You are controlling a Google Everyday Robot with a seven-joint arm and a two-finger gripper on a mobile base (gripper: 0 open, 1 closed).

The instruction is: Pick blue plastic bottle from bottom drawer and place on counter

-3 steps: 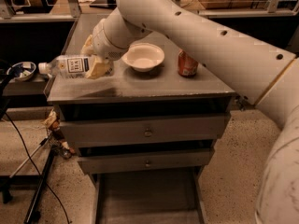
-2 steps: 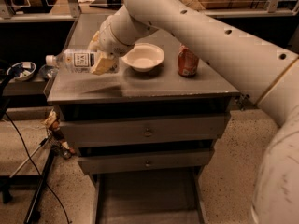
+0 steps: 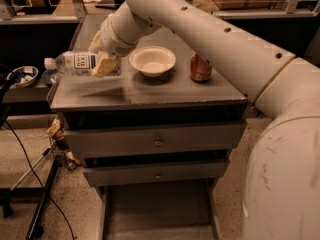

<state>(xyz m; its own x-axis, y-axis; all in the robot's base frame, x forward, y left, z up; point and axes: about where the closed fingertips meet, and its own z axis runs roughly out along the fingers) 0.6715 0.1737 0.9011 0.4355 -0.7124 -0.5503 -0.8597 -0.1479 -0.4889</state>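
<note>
My gripper [image 3: 104,64] is shut on the blue plastic bottle [image 3: 75,62], a clear bottle with a white cap and a dark and white label. It holds the bottle on its side, cap pointing left, a little above the left part of the counter [image 3: 150,91]. The cap end reaches past the counter's left edge. The bottom drawer [image 3: 157,216] stands pulled open below the cabinet front, and its visible tray shows nothing in it. My white arm comes in from the right and crosses over the counter.
A white bowl [image 3: 152,60] and an orange soda can [image 3: 200,68] stand on the counter to the right of the gripper. Two upper drawers [image 3: 157,141] with small knobs are shut. A low shelf with a bowl [image 3: 22,75] lies left. Cables and a stand are at the lower left.
The gripper and bottle have moved slightly at the same height, still a little above the left part of the counter. Bowl and can have not moved.
</note>
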